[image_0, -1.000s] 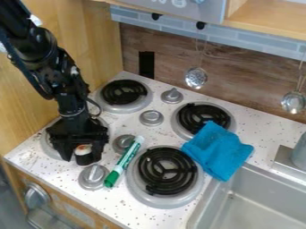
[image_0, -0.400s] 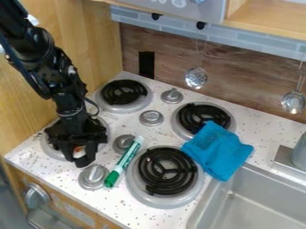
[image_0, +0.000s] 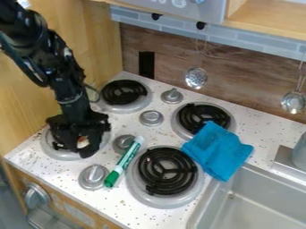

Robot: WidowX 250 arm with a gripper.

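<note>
At the far left, a wood wall (image_0: 24, 107), with a black arm in front, coming down from the top. Low at the left edge, a gray knob on the wood front. At the arm's end, a black pincer (image_0: 82, 144) over the front left burner (image_0: 48, 144). Closed around a small thing (image_0: 82, 142), white and orange-red, right over the front of that burner. Just to the right and nearer the front, a round gray knob on the white, dotted counter (image_0: 119, 203). Farther back, a black burner (image_0: 124, 91) in a gray pan. Between the left and right burners, a green and white pen (image_0: 124, 162), lying at a slant, green end to the front, with a knob close by its left side. Behind the pen, two more knobs, one farther back. On the back wall, a black box (image_0: 146, 64). Next, the front right burner (image_0: 166, 172), big and round, and the back right burner (image_0: 204, 117) behind it. Over the back one, a hanging spoon with holes (image_0: 196, 77). Against both burners, a crumpled blue cloth (image_0: 218, 150), near the gray sink (image_0: 254, 201). At the far right, a shiny hanging scoop (image_0: 293, 102).
</note>
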